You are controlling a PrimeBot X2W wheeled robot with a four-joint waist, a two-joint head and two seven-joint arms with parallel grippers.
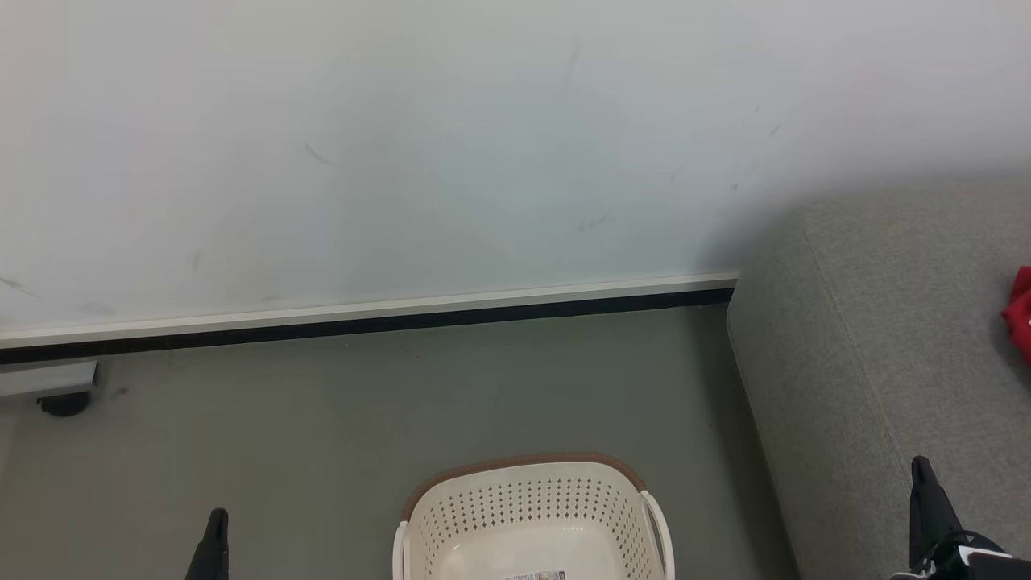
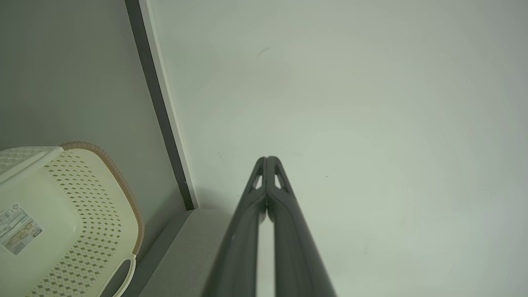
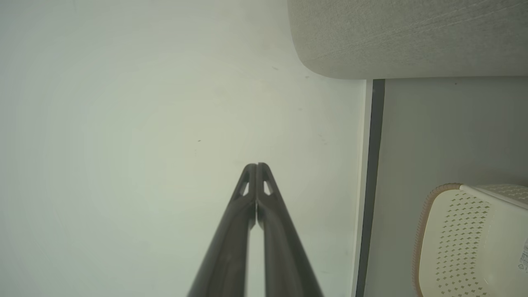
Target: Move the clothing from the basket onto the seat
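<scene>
The cream-white basket (image 1: 532, 515) stands on the floor at the bottom centre of the head view, with a paper label on its bare bottom; it also shows as the basket (image 2: 70, 214) and the basket (image 3: 470, 239). A bit of red clothing (image 1: 1020, 312) lies on the grey seat (image 1: 886, 362) at the right edge. My left gripper (image 1: 217, 524) rises at the lower left, shut and holding nothing, tips pressed together in the left wrist view (image 2: 267, 159). Over the seat's front part my right gripper (image 1: 922, 475) is shut on nothing, fingertips meeting (image 3: 256, 166).
A pale wall (image 1: 483, 145) with a black-and-white baseboard (image 1: 362, 318) runs behind the basket. Grey floor (image 1: 322, 427) lies between wall and basket. A grey piece of furniture on a dark caster (image 1: 63, 403) sits at the far left.
</scene>
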